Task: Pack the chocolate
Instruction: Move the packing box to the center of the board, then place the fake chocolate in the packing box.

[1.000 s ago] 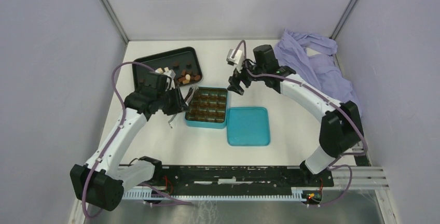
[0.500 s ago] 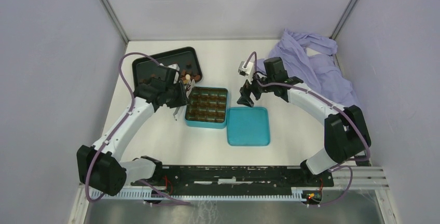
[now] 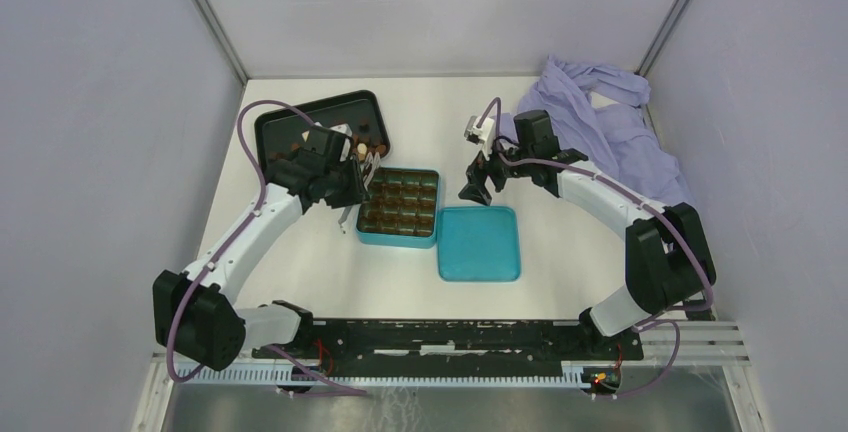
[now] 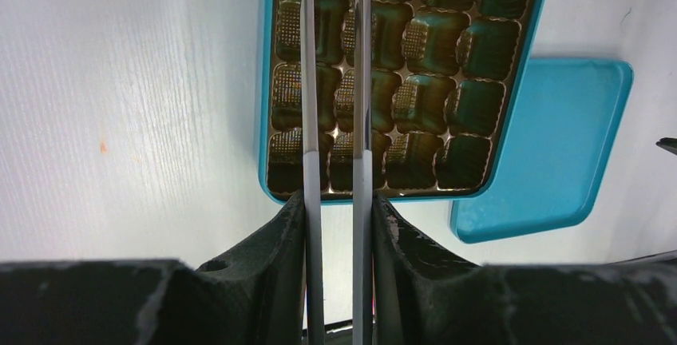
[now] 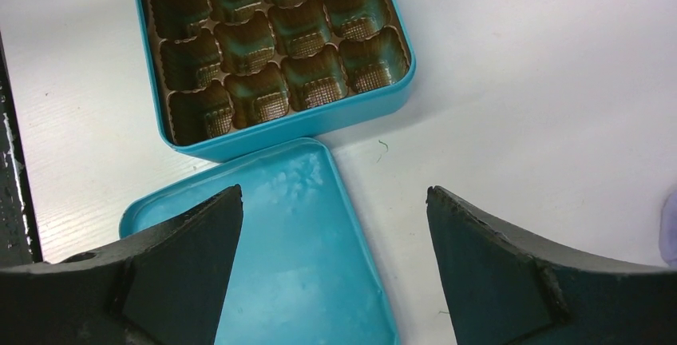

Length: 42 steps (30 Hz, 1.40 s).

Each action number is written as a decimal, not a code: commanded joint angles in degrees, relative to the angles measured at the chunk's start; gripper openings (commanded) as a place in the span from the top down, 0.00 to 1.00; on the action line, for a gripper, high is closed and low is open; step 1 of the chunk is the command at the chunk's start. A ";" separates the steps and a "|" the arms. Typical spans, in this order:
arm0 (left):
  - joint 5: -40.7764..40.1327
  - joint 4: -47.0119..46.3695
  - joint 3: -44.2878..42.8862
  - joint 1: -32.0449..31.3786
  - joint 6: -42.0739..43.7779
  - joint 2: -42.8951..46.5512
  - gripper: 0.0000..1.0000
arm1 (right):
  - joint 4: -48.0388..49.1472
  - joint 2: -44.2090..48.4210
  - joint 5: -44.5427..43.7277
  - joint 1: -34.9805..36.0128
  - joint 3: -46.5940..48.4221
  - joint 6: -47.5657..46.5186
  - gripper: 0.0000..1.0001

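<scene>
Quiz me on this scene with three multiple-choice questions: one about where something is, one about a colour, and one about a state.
1. Where is the teal lid?
A) flat on the table beside the open box
B) closed on the box
C) standing on edge

2. What colour is the crumpled cloth?
A) red
B) green
C) lavender

3. How is the right gripper?
A) shut tight, empty
B) open, holding nothing
C) shut on the lid

Answers:
1 A: the top view shows it lying flat next to the box.
2 C: it is pale purple, in the far right corner.
3 B: its wrist view shows the fingers wide apart with nothing between them.
</scene>
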<state>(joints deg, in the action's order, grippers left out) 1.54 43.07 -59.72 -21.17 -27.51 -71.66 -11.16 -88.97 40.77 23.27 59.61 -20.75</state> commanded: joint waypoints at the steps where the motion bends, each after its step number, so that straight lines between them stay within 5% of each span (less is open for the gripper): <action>1: -0.77 -2.54 -2.58 -0.48 0.90 0.15 0.82 | 2.11 2.11 1.75 -0.45 -0.67 0.63 0.09; 42: -3.13 0.33 -4.35 -0.94 1.14 0.99 0.62 | 2.37 1.77 2.73 -0.78 -0.89 1.07 0.09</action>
<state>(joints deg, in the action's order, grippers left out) -1.21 44.47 -61.58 -21.89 -27.51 -71.64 -10.76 -88.95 42.06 22.74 59.00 -20.16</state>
